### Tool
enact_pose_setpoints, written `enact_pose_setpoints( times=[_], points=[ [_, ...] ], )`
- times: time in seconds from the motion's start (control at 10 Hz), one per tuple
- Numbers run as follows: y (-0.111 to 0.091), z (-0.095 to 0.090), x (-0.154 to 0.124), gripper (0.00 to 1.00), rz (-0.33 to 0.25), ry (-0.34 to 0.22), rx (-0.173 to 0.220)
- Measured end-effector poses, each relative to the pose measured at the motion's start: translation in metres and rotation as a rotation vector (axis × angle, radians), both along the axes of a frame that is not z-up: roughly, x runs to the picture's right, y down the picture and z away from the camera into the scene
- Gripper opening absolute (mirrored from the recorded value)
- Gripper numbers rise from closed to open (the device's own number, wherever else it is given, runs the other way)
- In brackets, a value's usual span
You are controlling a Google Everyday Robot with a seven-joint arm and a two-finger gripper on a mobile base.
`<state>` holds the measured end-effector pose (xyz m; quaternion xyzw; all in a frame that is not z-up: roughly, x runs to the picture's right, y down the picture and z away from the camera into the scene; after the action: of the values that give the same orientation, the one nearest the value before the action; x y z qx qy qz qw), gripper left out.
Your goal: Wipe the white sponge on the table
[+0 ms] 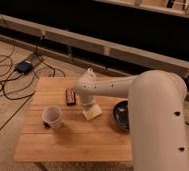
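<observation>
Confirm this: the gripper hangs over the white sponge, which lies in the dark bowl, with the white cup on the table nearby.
Not right. The camera view shows the white sponge on the table beside the dark bowl, not in it. The gripper does hang over it, and the white cup stands nearby.

1. Small cream-white, soft, rectangular sponge (94,114). It lies flat on the table top, a little right of centre in the camera view and about midway between the near and far edges. It sits slightly askew to the plank lines. Its far part is hidden beneath the gripper.

2. Low, square, light bamboo-coloured wooden table (73,142). The plank grain runs left to right and the top is level.

3. Gripper (90,107). It points down directly over the sponge with its jaws spread wide. Whether it touches the sponge cannot be judged.
</observation>
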<state>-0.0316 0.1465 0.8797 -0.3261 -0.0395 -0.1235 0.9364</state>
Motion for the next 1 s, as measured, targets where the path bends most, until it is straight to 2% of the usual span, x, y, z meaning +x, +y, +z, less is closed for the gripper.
enact_pose_setpoints(
  times=[0.4, 0.5, 0.9, 1.0],
  points=[
    [0.004, 0.009, -0.001, 0.62, -0.009, -0.010, -0.003],
    [0.006, 0.011, 0.000, 0.55, -0.010, -0.012, -0.006],
    [0.005, 0.013, 0.004, 0.15, -0.007, -0.009, -0.008],
    [0.004, 0.012, 0.005, 0.08, -0.009, -0.009, -0.007]
  ],
)
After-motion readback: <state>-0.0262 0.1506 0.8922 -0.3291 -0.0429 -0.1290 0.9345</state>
